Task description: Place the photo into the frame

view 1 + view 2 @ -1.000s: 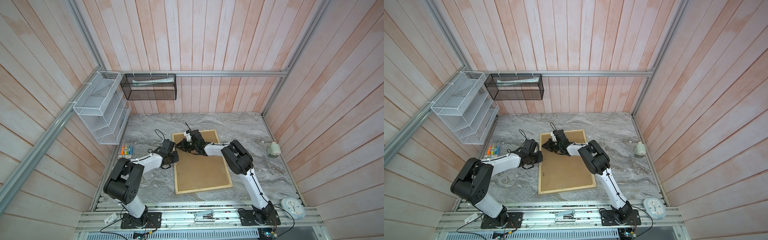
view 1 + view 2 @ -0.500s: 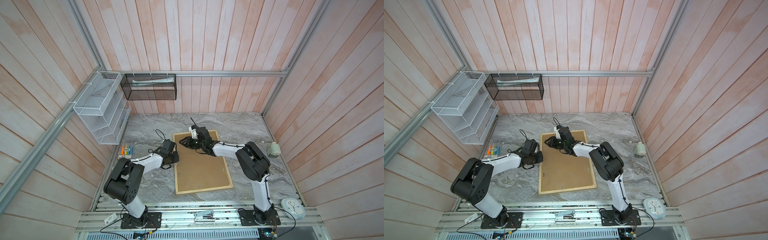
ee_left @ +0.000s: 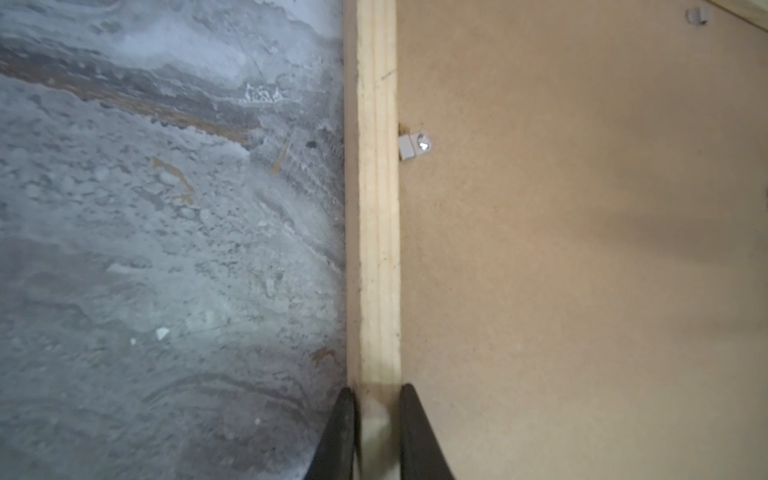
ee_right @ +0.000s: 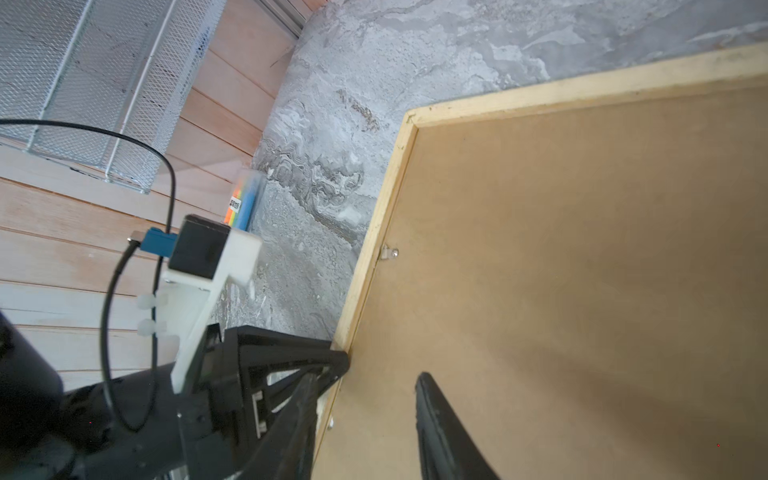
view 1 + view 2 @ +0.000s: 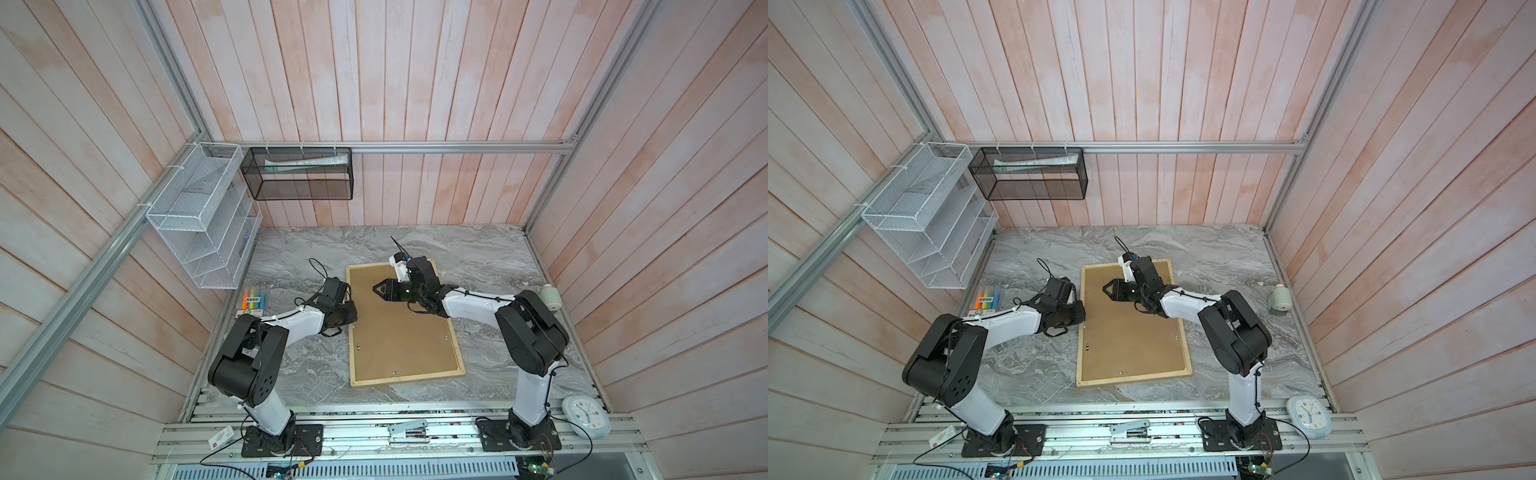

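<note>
I see the frame lying flat in the middle of the table with the backing board inside it. My left gripper has one finger on each side of the frame's left strip, and my right gripper is over the board's far end. Left of the frame, by the wall, lies a pack of highlighters under a wire shelf, a mesh basket hangs on the back wall, and on the front rail a stapler lies in the middle and a clock at the right.
</note>
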You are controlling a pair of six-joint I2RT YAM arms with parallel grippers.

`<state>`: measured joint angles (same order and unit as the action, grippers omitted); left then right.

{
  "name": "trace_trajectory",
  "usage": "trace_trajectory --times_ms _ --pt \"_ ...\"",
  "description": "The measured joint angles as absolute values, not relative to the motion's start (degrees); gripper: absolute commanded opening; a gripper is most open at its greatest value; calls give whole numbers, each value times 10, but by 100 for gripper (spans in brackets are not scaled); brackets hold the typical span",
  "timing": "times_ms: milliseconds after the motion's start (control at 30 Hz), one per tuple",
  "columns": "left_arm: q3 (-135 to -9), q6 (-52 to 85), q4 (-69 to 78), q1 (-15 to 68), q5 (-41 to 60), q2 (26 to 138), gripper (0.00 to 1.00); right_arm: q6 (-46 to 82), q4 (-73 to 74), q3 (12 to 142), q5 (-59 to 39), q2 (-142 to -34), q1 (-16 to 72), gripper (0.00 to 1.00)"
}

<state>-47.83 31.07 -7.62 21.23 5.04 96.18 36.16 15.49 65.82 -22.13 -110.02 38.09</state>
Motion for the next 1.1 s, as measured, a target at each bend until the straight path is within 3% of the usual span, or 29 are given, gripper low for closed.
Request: trace_trajectory --times_ms 500,633,800,1100 --pt "-562 295 -51 173 77 1042 14 355 131 629 -212 -1086 362 39" --pt "-587 285 -51 163 88 1063 29 355 130 625 -208 -1076 358 38" --pt "-596 284 -46 156 94 1076 39 352 127 616 -204 -1071 358 38" --pt "-569 291 -54 156 95 1033 44 351 129 542 -196 -1010 358 37"
